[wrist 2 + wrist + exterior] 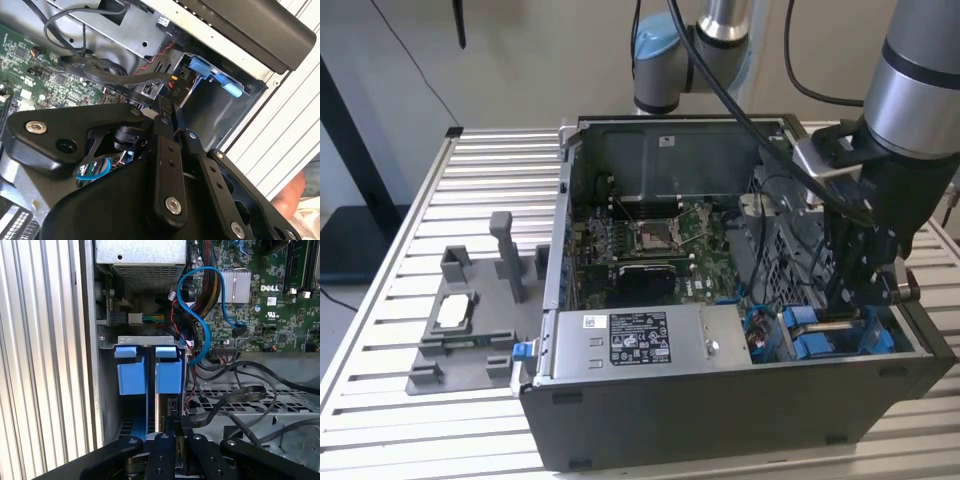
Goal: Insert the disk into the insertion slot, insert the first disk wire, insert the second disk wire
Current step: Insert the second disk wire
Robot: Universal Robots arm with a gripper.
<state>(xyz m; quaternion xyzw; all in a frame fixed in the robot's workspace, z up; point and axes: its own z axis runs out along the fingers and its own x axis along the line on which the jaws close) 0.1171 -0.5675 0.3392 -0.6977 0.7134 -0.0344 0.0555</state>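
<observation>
Down at the computer case's [720, 420] corner, the gripper [860, 300] reaches into the insertion slot [131, 371] between blue tabs. Its fingers [165, 450] are clenched on the disk's [158, 412] thin edge, standing upright in the bay.

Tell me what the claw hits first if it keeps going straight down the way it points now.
Most likely the disk standing on edge in the insertion slot: the claw is right at its edge, by the blue tabs. Contact can't be judged.
</observation>
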